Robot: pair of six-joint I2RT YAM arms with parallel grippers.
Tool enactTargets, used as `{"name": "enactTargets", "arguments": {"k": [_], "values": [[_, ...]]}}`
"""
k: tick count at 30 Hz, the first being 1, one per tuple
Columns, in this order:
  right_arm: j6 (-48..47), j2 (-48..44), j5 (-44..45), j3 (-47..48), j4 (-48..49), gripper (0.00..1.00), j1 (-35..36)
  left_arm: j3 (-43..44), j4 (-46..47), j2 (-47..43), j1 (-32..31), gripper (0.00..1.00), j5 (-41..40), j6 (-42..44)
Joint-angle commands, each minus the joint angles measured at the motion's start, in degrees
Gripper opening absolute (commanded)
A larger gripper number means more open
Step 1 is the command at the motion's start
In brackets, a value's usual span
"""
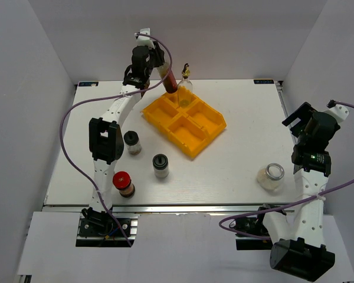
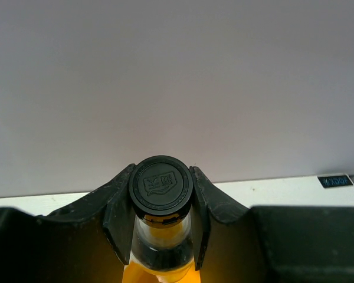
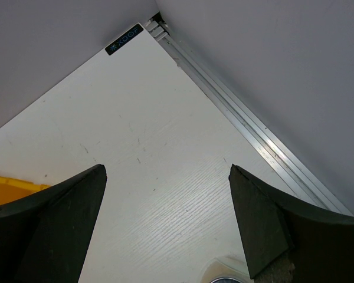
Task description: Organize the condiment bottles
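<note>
Your left gripper pinches the tall dark-brown black-capped bottle by its neck. The bottle leans, bottom end over the yellow plastic tray's far corner. Your right gripper is spread wide, far off.

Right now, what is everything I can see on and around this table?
tray: one, yellow, four compartments, mid-table.
spouted bottle: one, clear with gold spout, upright, apparently in the tray's far compartment.
dark bottle: one, brown with black cap, tilted above the tray's far-left edge.
black-lidded jar: one, clear, left of the tray.
dark-lidded jar: one, clear, in front of the tray.
red-lidded jar: one, near-left table edge.
silver-lidded jar: one, clear, near right.
table: one, white, under everything.
left tool: one, black, shut on the dark bottle's neck.
right tool: one, black, open and empty, right side.
</note>
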Motion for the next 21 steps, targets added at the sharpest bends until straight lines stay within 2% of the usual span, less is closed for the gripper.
{"name": "enactTargets", "arguments": {"k": [1, 12, 13, 14, 17, 18, 20, 21], "values": [[-0.06, 0.23, 0.46, -0.09, 2.74, 0.89, -0.18, 0.42, 7.07, -2.22, -0.59, 0.00, 5.44, -1.41], [0.12, 0.93, 0.45, -0.36, 2.92, 0.89, -0.18, -3.45, 6.62, -2.83, -3.93, 0.00, 5.10, 4.91], [0.12, 0.93, 0.46, -0.27, 2.83, 0.89, -0.18, -3.71, 6.36, -2.74, -4.28, 0.02, 4.49, 5.44], [0.03, 1.11, 0.46, -0.27, 2.83, 0.89, -0.18, -4.15, 6.27, -2.74, -4.72, 0.14, 3.70, 5.97], [0.03, 1.28, 0.46, -0.18, 2.57, 0.89, -0.18, -5.20, 6.01, -2.92, -5.42, 0.24, 2.12, 7.64], [-0.14, 1.37, 0.54, -0.01, 2.57, 0.89, -0.18, -5.65, 6.10, -3.18, -5.51, 0.34, 1.59, 8.08], [-0.15, 1.46, 0.80, 0.17, 2.04, 0.89, -0.18, -6.79, 6.62, -4.14, -5.69, 0.46, 1.41, 8.35], [-0.23, 1.37, 1.07, 0.26, 1.87, 0.89, -0.18, -7.75, 6.89, -4.41, -5.78, 0.56, 1.41, 8.52]]}}
